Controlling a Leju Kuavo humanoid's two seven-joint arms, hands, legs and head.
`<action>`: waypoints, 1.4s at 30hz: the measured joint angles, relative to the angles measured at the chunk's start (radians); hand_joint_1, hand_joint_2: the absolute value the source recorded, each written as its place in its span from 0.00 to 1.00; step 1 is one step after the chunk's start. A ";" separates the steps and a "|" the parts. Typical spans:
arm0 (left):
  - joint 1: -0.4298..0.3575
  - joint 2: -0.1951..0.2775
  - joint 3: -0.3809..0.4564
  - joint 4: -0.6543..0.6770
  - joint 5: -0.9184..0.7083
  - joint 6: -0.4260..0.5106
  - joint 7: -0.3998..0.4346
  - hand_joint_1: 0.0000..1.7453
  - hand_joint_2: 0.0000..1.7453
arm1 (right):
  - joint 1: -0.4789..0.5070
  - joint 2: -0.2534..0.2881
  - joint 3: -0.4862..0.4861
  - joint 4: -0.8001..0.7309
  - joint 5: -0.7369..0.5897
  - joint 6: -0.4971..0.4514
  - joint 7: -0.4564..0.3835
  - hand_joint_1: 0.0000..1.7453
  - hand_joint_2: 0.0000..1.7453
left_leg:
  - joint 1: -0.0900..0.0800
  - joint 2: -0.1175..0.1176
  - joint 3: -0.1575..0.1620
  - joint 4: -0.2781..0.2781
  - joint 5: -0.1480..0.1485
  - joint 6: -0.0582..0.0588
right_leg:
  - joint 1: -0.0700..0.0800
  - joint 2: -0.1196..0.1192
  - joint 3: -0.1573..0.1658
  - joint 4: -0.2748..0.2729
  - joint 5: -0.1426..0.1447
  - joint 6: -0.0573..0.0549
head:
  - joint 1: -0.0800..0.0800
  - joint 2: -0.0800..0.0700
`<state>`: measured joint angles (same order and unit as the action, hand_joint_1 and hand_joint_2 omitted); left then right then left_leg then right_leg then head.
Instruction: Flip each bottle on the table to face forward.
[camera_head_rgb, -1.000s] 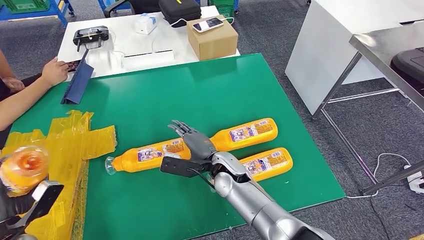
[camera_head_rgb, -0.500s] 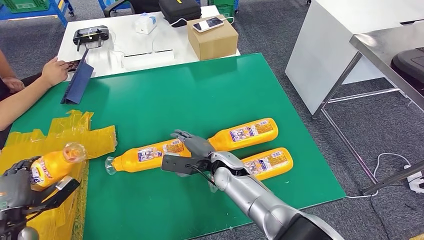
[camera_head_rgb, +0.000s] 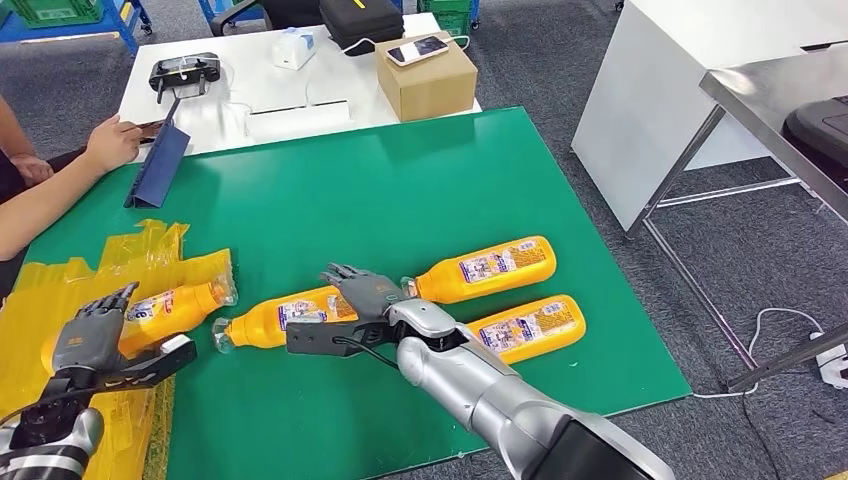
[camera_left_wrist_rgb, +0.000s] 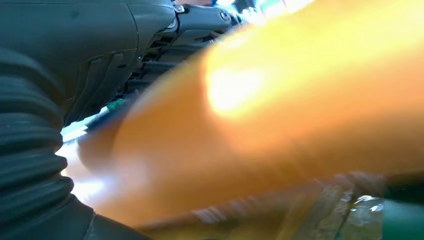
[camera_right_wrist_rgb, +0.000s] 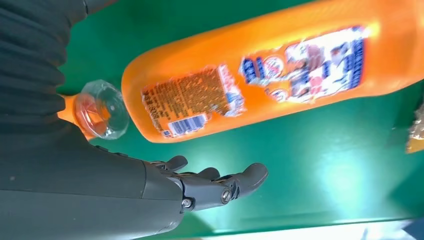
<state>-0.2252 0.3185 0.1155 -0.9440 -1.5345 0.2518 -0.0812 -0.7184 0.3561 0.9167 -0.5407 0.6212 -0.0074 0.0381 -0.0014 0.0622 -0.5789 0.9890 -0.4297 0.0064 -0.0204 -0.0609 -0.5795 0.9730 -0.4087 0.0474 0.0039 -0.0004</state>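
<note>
- Four orange bottles are shown lying on the green table (camera_head_rgb: 420, 180); one (camera_head_rgb: 170, 303) at about 8 o'clock of the head view rests on the yellow sheet (camera_head_rgb: 120, 262), with the left hand (camera_head_rgb: 88, 335) against its base end.
- Whether the left hand grips that bottle or merely rests on it cannot be told; the left wrist view is a close orange blur.
- The right hand (camera_head_rgb: 362, 288) is held open, fingers extended and holding nothing, above the middle bottle (camera_head_rgb: 285, 316) near the table's centre.
- The far bottle (camera_head_rgb: 485, 267) and near bottle (camera_head_rgb: 525, 327) lie toward 4 o'clock, untouched.
- The step in hand is judged to be the left hand's setting down of its bottle on the yellow sheet.
- Next, the left hand must be opened clear of its bottle and lifted away.
</note>
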 joint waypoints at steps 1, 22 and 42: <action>-0.018 0.008 -0.015 0.024 -0.001 -0.014 0.000 0.00 1.00 | -0.004 0.002 0.020 0.000 -0.004 -0.004 0.010 0.00 1.00 | 0.000 -0.001 0.001 0.000 0.000 0.000 | 0.000 -0.001 0.001 0.000 0.000 0.000 | 0.000 0.000; -0.134 0.069 -0.151 0.132 0.583 -0.243 -0.485 0.00 1.00 | -0.022 0.008 0.314 0.111 0.074 -0.077 0.126 0.00 1.00 | 0.002 0.000 -0.007 0.000 0.017 -0.006 | 0.003 -0.001 -0.011 0.005 0.013 -0.009 | 0.000 0.000; 0.106 -0.186 0.200 -0.363 1.237 -0.523 -0.614 0.00 0.00 | -0.036 0.008 0.140 0.049 0.260 -0.355 0.043 0.00 1.00 | 0.002 0.003 -0.023 0.000 0.017 -0.006 | 0.004 0.000 -0.028 0.005 0.014 -0.009 | 0.000 0.000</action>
<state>-0.1189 0.1327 0.3158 -1.3066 -0.2972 -0.2714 -0.6951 -0.7539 0.3646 1.0571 -0.4922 0.8815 -0.3627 0.0809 0.0002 0.0648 -0.6020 0.9893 -0.4123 0.0001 -0.0164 -0.0605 -0.6073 0.9784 -0.3950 0.0389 0.0041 -0.0004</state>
